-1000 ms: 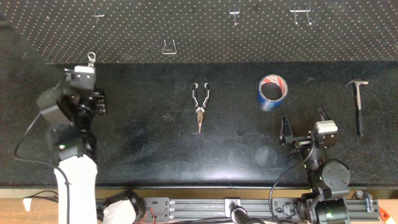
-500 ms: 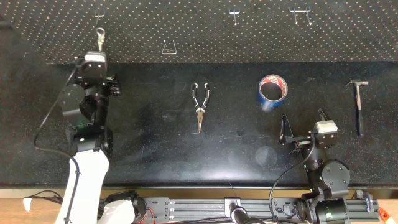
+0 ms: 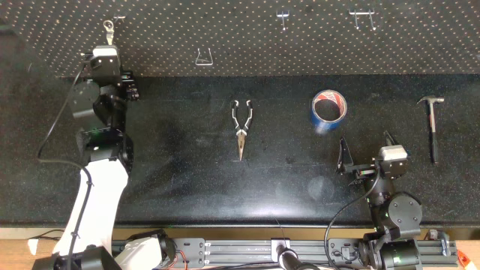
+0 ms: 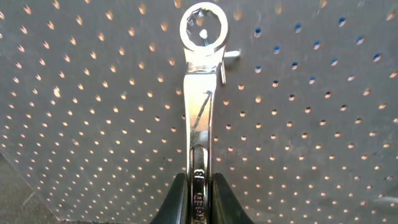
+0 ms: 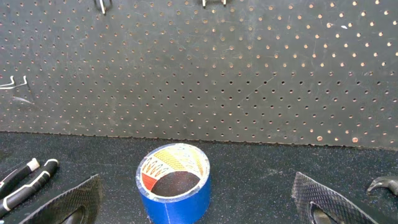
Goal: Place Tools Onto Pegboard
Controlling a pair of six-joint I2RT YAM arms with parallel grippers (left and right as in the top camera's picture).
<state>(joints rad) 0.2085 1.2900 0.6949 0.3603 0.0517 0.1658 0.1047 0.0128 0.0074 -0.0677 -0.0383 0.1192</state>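
Left claw (image 4: 198,182): clamped on wrench (image 4: 200,112) shaft, ring end just beside pegboard (image 4: 311,124) hook (image 4: 229,54), at the board's 10 o'clock.
Right claw (image 3: 366,150): spread apart, tape roll (image 5: 175,183) on table (image 3: 187,165) at its 11 o'clock.

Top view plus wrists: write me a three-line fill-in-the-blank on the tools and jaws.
The left gripper is shut on a ____ held up at the pegboard.
The right gripper has its jaws ____.
The tape roll lies between the pliers and the ____.
Missing: wrench, open, hammer.
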